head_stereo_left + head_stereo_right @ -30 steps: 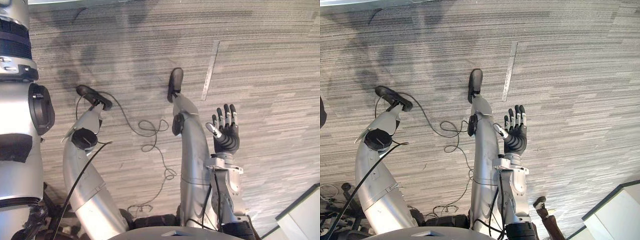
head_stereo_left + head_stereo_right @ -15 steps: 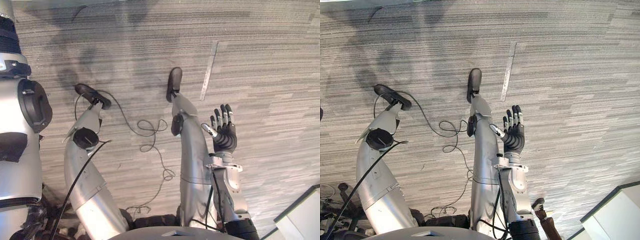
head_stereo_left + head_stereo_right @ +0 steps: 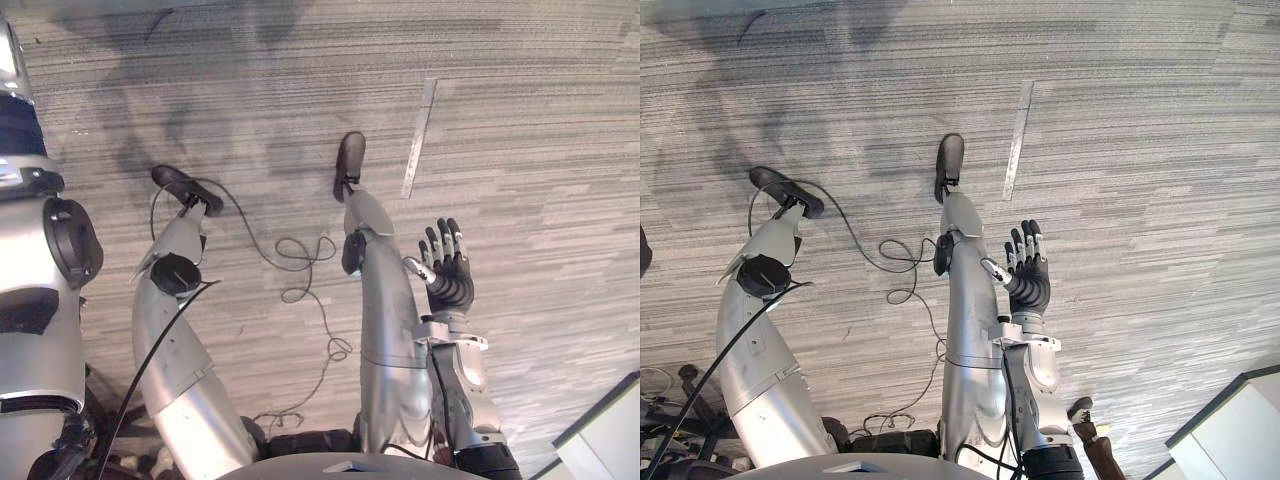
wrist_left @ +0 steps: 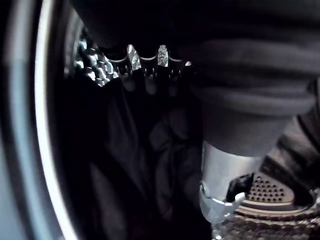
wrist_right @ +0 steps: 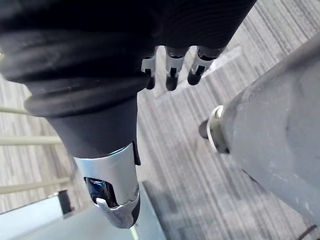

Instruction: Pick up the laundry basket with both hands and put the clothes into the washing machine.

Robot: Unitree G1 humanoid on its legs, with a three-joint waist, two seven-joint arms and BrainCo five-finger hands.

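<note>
Head stereo pair looks down, sharing floor [image 3: 530,120], right hand [image 3: 450,278]; wrist cams close.

The floor [image 3: 520,120] is covered in rough matt striped carpet. The washing machine drum [image 4: 95,70] is seen as shiny perforated metal, the clothes [image 4: 165,150] inside as soft matt fabric.
</note>
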